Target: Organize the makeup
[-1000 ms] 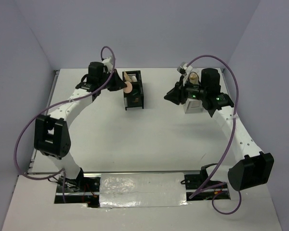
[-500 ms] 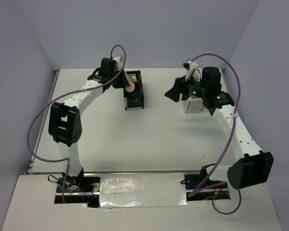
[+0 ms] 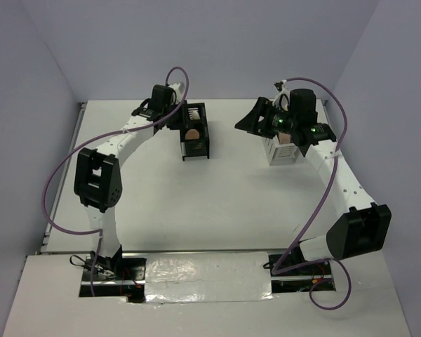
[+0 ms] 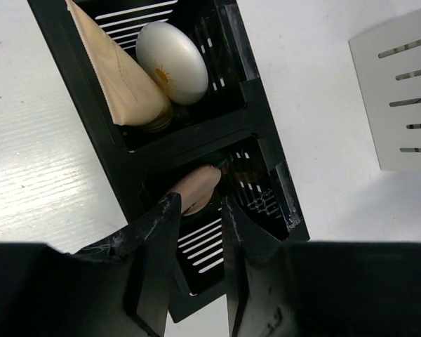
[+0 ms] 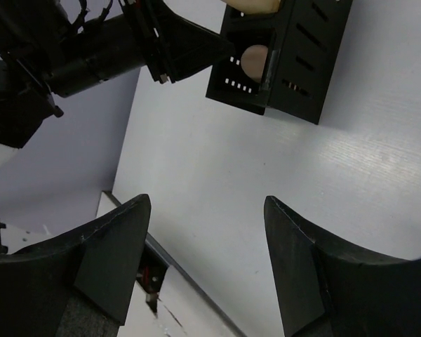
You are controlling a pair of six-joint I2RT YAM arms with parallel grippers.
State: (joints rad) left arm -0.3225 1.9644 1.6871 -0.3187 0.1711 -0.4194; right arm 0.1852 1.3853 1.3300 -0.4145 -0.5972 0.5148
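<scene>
A white table (image 3: 210, 203) sits boxed in by pale lavender walls (image 3: 231, 49) along its far, left and right edges. Soft, even light falls across it. Crinkled silver foil (image 3: 210, 277) covers its near edge.

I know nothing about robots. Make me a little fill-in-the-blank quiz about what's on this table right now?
1. The peach puff sits inside the ___ slotted box.
2. The right claw is ___ and holds nothing.
3. The other box, beside the right arm, is coloured ___.
Missing words: black; open; white.
</scene>
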